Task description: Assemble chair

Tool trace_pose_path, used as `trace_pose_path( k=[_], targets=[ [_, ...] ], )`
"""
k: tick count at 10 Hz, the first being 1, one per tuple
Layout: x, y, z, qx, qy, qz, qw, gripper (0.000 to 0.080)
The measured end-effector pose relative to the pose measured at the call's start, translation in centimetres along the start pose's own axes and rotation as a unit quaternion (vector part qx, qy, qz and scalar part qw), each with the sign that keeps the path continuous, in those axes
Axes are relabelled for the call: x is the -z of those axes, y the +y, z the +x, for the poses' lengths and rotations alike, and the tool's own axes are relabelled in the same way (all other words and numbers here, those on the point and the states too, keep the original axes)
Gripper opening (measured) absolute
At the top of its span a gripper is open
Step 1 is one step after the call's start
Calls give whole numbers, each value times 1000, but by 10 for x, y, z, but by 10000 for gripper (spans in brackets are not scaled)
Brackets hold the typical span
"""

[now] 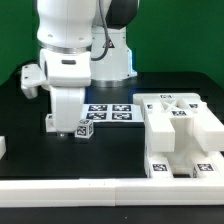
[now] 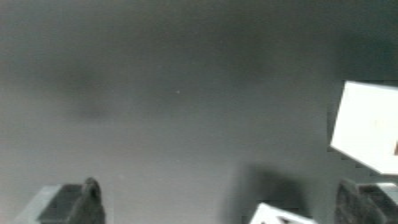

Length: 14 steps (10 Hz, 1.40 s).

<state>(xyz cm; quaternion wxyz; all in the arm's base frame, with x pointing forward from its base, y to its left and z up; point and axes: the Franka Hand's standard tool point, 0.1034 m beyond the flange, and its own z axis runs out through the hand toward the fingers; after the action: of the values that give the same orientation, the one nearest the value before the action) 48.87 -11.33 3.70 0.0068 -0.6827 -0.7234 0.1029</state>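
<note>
My gripper (image 1: 65,128) hangs low over the black table, left of centre in the exterior view. In the wrist view its jaws (image 2: 217,207) stand wide apart and hold nothing. A small white tagged chair part (image 1: 85,129) lies on the table just to the exterior view's right of the fingers. Its corner shows between the fingertips in the wrist view (image 2: 276,213), nearer one finger and not gripped. Several larger white chair parts (image 1: 180,135) lie grouped at the exterior view's right.
The marker board (image 1: 110,110) lies behind the small part. A long white bar (image 1: 110,190) runs along the table's front edge. A small white piece (image 1: 3,147) sits at the left edge. A blurred white shape (image 2: 370,125) shows in the wrist view.
</note>
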Motion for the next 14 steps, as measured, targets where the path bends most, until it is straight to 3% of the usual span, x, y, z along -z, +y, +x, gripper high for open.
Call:
trace_pose_path(
  k=[5,8,9,13,14],
  targets=[
    [2,3,8,-237,3,-3,972,649],
    [2,4,11,-304,10,0,953,649],
    [3,4,13,-356,16,2,934,649],
    [8,10,23,-633,29,36,773,649],
    [8,11,26,-656,36,40,753,649]
  ],
)
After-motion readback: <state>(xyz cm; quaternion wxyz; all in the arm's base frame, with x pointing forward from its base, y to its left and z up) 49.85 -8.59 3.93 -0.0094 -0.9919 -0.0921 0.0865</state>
